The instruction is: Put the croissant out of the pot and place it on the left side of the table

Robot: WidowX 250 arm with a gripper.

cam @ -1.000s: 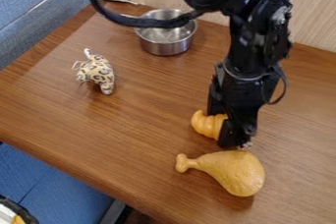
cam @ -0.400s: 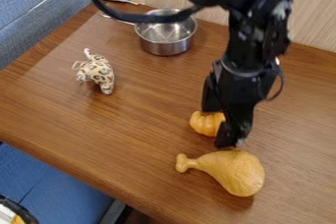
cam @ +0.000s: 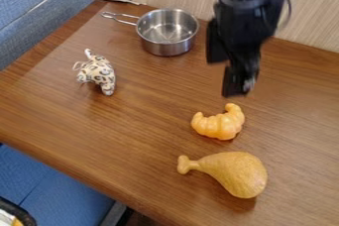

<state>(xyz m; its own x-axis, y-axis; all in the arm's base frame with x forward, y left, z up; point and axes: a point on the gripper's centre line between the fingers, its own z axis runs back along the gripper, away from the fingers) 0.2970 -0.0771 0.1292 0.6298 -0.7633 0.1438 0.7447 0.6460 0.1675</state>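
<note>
The black gripper (cam: 224,77) hangs above the table, up and behind the croissant, its two fingers apart with nothing between them. An orange croissant (cam: 220,125) lies on the wooden table right of the middle, apart from the gripper. Farther back, a metal pot (cam: 167,44) stands with its handle toward the left; its inside shows bare metal.
Just in front of the croissant lies a toy drumstick (cam: 234,172). A spotted plush animal (cam: 98,74) is at the left of the table (cam: 132,136). A wooden wall (cam: 311,17) runs behind, and a blue seat (cam: 46,7) borders the back left.
The gripper has let go of the croissant and risen away toward the back. More of the croissant, the pot and its handle now shows.
</note>
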